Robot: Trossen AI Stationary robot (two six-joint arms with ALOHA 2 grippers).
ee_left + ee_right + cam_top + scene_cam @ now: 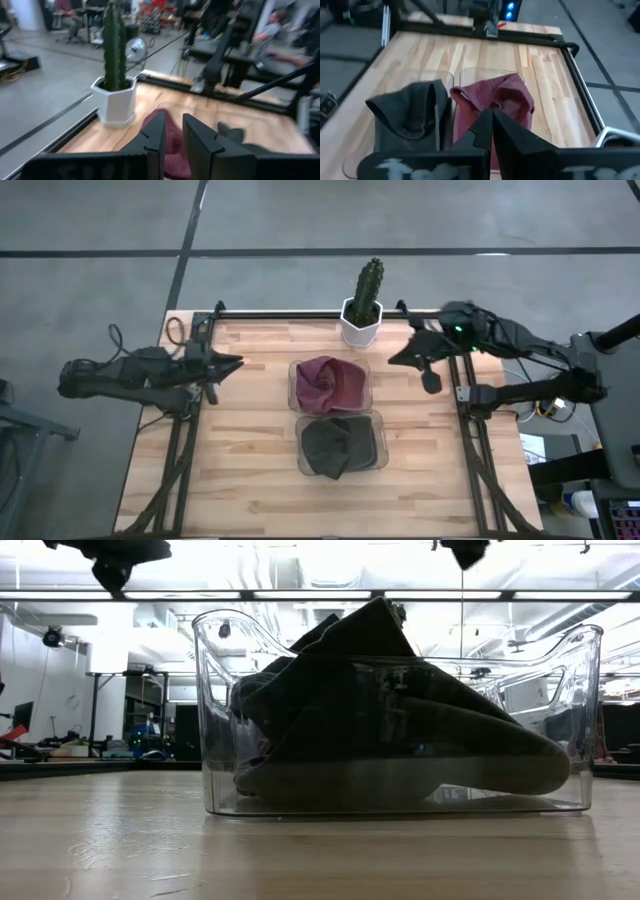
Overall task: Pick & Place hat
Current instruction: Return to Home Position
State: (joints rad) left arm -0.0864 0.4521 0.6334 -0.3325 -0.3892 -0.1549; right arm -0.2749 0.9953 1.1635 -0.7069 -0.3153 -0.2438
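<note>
One clear bin [590, 720] of dark grey caps [400, 730] fills the low view; the high view adds dark red caps [330, 383] in the upper bin [294, 372], mid-bench [250, 470]. Left claw [238, 363], frame-left, barely parted; right claw [395, 360], upper right, closed; both empty.

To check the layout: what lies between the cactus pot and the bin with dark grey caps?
In the high view, the transparent bin holding the dark red caps lies between the cactus pot and the grey-cap bin.

Left gripper [236, 363] at own side, pointing inward (fingers barely apart) — right gripper [396, 360] likewise, fingers together.
</note>
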